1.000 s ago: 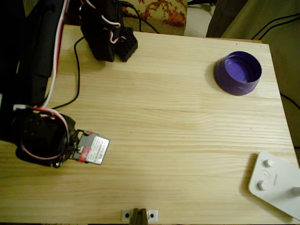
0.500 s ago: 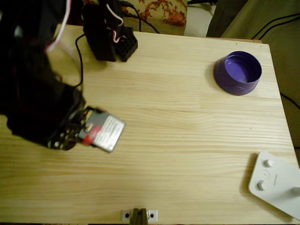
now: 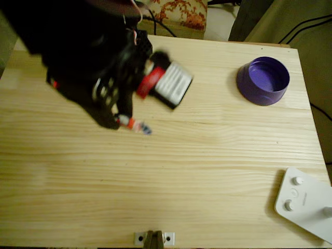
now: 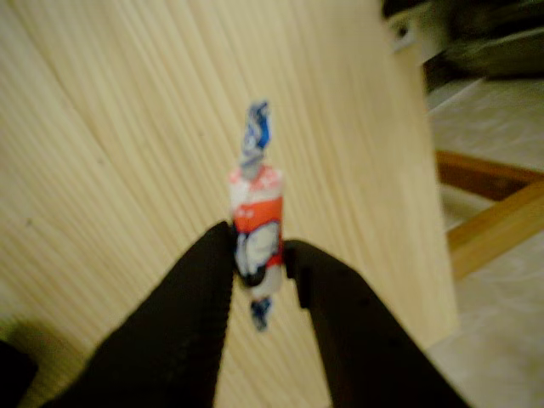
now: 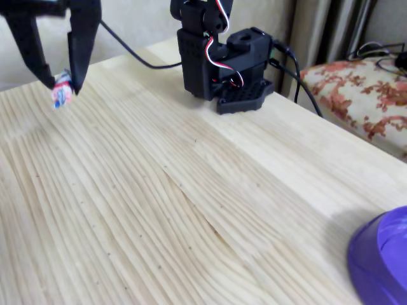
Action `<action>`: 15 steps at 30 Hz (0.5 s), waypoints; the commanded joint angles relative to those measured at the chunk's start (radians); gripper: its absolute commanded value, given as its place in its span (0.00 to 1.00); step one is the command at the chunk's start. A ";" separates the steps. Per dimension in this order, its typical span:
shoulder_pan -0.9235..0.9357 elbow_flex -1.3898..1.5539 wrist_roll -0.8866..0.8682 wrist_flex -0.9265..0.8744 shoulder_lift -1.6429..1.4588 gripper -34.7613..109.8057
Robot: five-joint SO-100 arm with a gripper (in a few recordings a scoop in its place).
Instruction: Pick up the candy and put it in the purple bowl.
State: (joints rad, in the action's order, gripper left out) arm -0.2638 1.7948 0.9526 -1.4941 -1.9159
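The candy, an orange-and-white wrapped sweet with bluish twisted ends, is pinched between the two black fingers of my gripper and hangs above the wooden table. From overhead the gripper is over the left-centre of the table, the candy sticking out of its tip. In the fixed view the gripper is at the top left, shut on the candy. The purple bowl stands at the far right of the table, well apart from the gripper; its rim shows at the lower right.
The arm's black base with its cables stands at the table's back edge. A white device lies on the front right corner. A small metal bracket sits at the front edge. Bare wood lies between gripper and bowl.
The arm has swung from the table's left front edge up and to the right, toward the middle. The candy now shows at the gripper's tip.
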 commanded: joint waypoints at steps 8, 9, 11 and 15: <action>-0.273 0.044 0.008 -0.005 -0.262 0.25; -0.307 0.046 -0.002 -0.005 -0.272 0.25; -0.380 0.052 -0.034 -0.005 -0.291 0.25; -0.532 0.046 -0.127 -0.005 -0.301 0.25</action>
State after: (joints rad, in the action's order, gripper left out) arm -0.6765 1.8515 0.8820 -1.4972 -2.1476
